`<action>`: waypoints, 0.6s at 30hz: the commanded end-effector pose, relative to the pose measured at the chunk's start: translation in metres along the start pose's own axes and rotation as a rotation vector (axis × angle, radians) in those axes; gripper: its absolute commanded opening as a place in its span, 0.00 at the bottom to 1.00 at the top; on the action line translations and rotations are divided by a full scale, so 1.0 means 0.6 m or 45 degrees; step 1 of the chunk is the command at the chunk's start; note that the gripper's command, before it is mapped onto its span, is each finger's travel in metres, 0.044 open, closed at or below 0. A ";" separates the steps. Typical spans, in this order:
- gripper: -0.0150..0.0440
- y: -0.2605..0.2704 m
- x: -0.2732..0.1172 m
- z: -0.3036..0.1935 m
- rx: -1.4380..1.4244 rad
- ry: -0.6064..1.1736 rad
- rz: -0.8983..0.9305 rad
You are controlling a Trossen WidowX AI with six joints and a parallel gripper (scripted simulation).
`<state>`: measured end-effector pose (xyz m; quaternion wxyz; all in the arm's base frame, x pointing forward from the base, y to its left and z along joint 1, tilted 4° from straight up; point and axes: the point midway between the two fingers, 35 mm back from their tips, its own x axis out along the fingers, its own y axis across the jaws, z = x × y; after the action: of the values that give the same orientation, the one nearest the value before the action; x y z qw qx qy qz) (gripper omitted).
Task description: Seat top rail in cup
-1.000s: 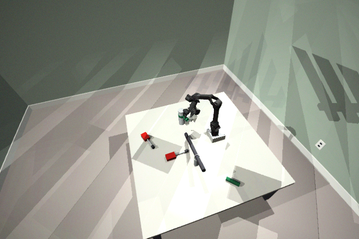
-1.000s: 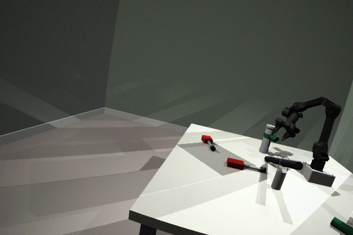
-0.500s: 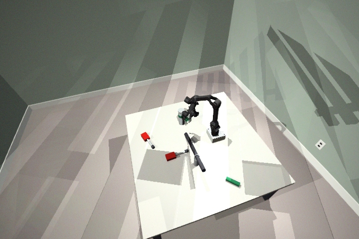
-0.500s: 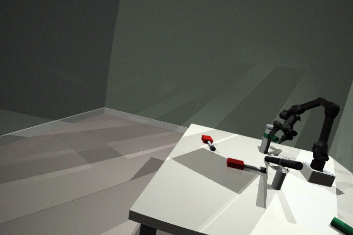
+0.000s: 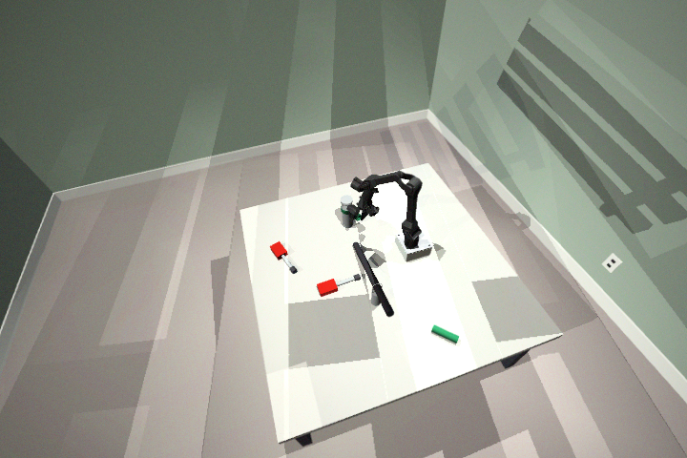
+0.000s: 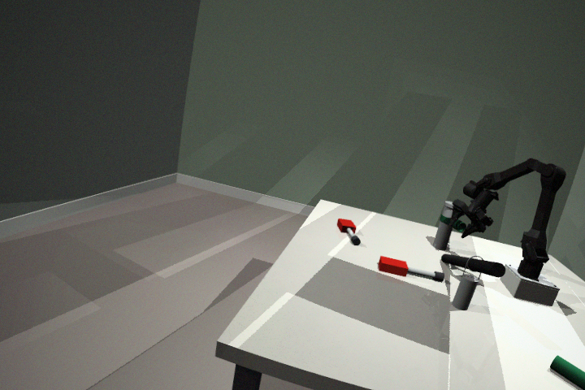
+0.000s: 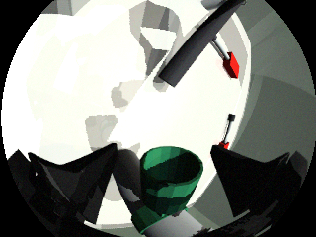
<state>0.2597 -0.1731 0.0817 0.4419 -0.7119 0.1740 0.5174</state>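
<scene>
The black rail (image 5: 366, 272) (image 6: 487, 266) (image 7: 197, 46) passes through the wire loop (image 6: 474, 257) on the short grey post (image 5: 375, 299) (image 6: 464, 294). Its near end is free, away from the green rail-end cup (image 5: 358, 217) (image 6: 459, 225) (image 7: 168, 193). The cup hangs on the green brace band (image 6: 444, 219) (image 7: 144, 220) around the upper part of the big post (image 5: 347, 219) (image 6: 441, 238), below its pale cap (image 5: 345, 200) (image 6: 448, 203). My gripper (image 5: 359, 215) (image 6: 459, 227) (image 7: 166, 150) is open, its fingers on either side of the cup in the wrist view. Finger contact with the cup is unclear.
Two red-ended tools (image 5: 327, 287) (image 5: 279, 250) (image 6: 393, 266) (image 6: 346, 225) lie left of the rail. A green tube (image 5: 445, 333) (image 6: 576, 373) lies near the table's front edge. The arm's white base (image 5: 415, 249) (image 6: 531, 287) stands right of the rail.
</scene>
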 end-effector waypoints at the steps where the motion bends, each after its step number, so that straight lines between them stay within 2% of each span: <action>1: 1.00 0.002 0.010 0.003 0.009 -0.008 0.004; 13: 0.47 0.002 0.010 0.003 0.009 -0.008 0.004; 16: 0.43 0.002 0.010 0.003 0.009 -0.008 0.004; 18: 0.34 0.001 0.010 0.002 0.018 -0.002 0.005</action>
<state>0.2603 -0.1708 0.0764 0.4443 -0.7090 0.1737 0.5195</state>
